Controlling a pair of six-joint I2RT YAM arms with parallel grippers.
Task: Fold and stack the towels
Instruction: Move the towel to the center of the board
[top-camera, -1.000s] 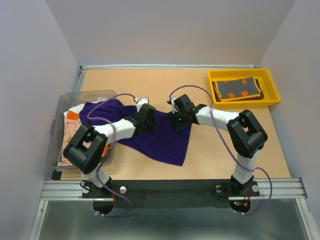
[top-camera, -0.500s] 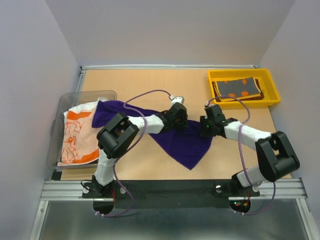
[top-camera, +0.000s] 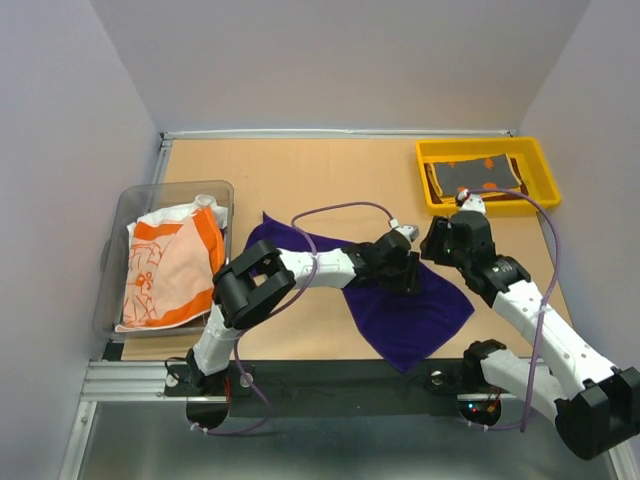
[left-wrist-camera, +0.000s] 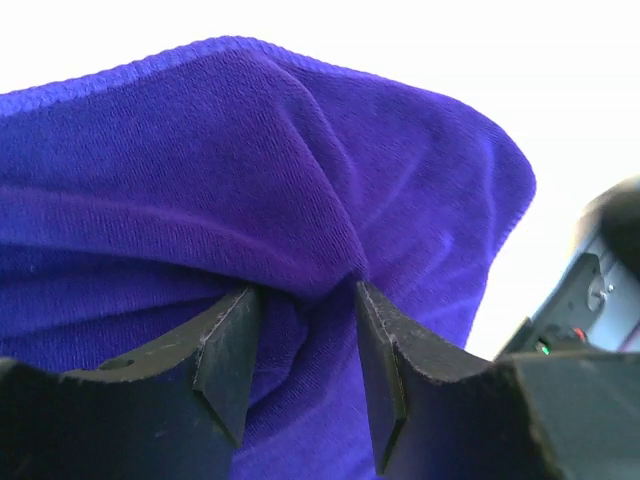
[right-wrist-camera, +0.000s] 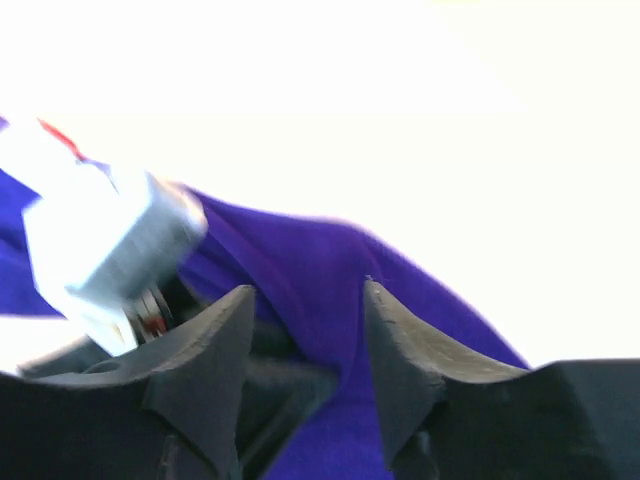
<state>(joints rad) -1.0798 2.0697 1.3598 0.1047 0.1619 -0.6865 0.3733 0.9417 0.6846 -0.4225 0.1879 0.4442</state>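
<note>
Purple towel (top-camera: 405, 310) lies spread on the table (top-camera: 300, 170), centre to right of centre, w/ 1 corner reaching toward the near edge and another trailing left toward the clear bin (top-camera: 170, 192). Both arms meet over its far-right part.

Left gripper (left-wrist-camera: 300, 340): jaws partway apart, w/ a fold of purple cloth bunched up between them and pressing on both inner faces, so it's clamped on the towel. In the top view the left arm stretches from the near-left base across to the middle of the cloth.

Right gripper (right-wrist-camera: 305, 350): jaws partway apart, w/ purple cloth running up between the fingers; looks pinched but the view is blurred and overexposed, so can't tell for sure if it grips or just sits around the fabric. Left gripper's body shows just beside it, at left in that view.

Orange-and-white towel (top-camera: 165, 265) sits crumpled in the clear bin at the left edge, well apart from the purple 1.

Yellow tray (top-camera: 540, 200) at far right holds folded towels: a dark 1 w/ orange patches (top-camera: 475, 178) on top, and a dark brown edge (top-camera: 522, 192) showing beneath at the right.
</note>
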